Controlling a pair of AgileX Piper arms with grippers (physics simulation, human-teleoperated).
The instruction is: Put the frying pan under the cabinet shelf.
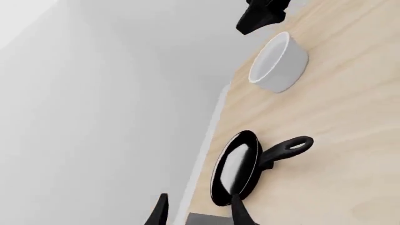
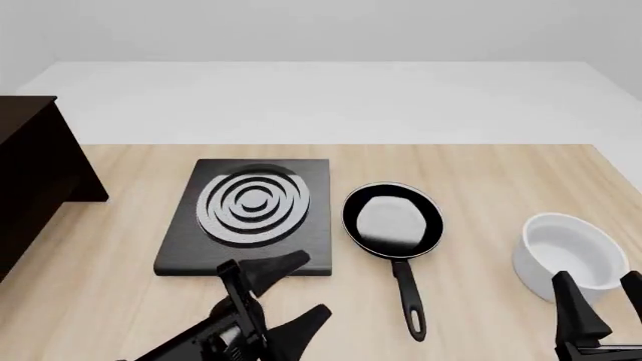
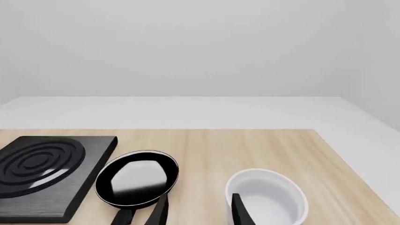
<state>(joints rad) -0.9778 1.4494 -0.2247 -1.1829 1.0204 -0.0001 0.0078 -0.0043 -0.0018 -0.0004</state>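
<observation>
The frying pan (image 2: 393, 220) lies flat on the table's middle, glossy grey inside, its handle (image 2: 410, 301) pointing toward me. It also shows in the left wrist view (image 1: 237, 166) and the right wrist view (image 3: 137, 178). The cabinet shelf (image 2: 30, 173) stands dark at the far left edge, well away from the pan. My left gripper (image 2: 291, 295) is open and empty, tilted, in front of the stove plate and left of the pan's handle. My right gripper (image 2: 602, 301) is open and empty, just in front of the white bowl.
A square black stove plate (image 2: 251, 218) with silver rings lies between the cabinet and the pan, right beside the pan. A white bowl (image 2: 567, 256) stands at the right, near the table's right edge; it also shows in the right wrist view (image 3: 265, 201).
</observation>
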